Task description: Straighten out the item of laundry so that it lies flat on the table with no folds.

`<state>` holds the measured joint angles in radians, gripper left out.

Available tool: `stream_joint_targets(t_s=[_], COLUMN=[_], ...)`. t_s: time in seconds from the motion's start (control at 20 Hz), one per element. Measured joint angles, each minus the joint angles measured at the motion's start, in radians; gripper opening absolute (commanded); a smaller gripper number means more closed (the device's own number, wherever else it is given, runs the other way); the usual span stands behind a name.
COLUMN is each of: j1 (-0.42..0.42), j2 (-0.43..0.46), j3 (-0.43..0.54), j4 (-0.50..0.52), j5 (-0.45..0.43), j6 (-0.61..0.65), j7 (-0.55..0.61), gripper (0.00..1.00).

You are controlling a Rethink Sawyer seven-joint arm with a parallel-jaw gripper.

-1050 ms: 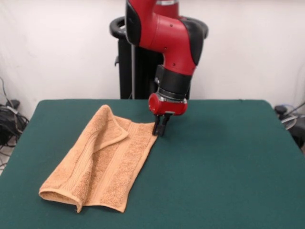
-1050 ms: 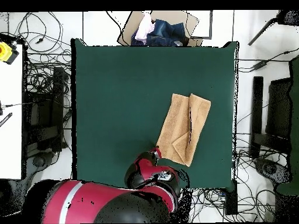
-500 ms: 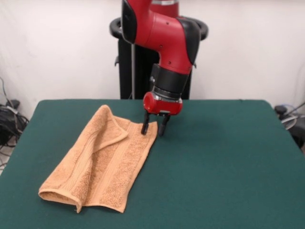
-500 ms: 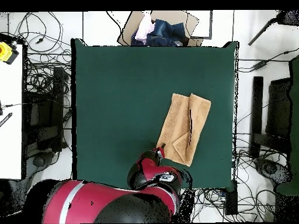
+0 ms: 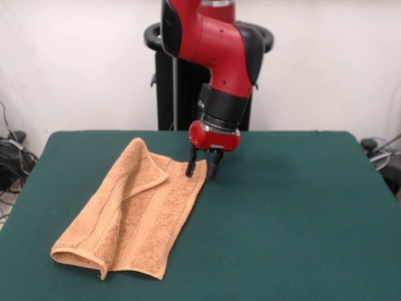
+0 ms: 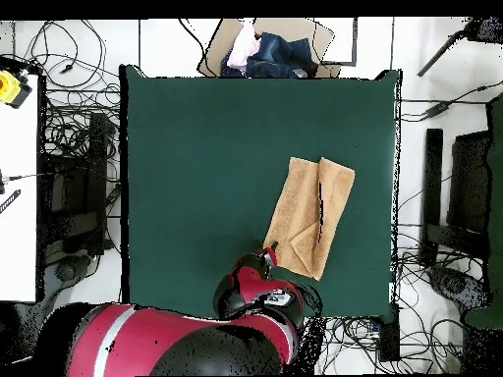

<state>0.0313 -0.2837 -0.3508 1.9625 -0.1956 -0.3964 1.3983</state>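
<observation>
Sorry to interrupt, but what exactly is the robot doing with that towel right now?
The gripper is open, its fingers straddling the far corner of the peach towel. The towel lies folded lengthwise on the green table, one flap doubled over, so it is not yet flat. Nothing is gripped at this moment.

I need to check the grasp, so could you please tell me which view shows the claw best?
The front view: the claw stands open at the towel's far corner, one finger over the cloth, the other beside it. In the overhead view the arm's red wrist hides nearly all of it.
</observation>
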Motion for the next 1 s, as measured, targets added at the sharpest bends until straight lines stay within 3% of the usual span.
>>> stream_joint_targets(t_s=[0.3,0.65,1.0], j1=[0.041,0.186,0.277], j2=[0.014,0.081,0.138], j3=[-0.024,-0.109,-0.167], j4=[-0.002,-0.010,-0.023], j5=[0.043,0.199,0.291], j6=[0.001,0.001,0.001], j7=[0.000,0.000,0.000], gripper=[1.00,1.00,1.00])
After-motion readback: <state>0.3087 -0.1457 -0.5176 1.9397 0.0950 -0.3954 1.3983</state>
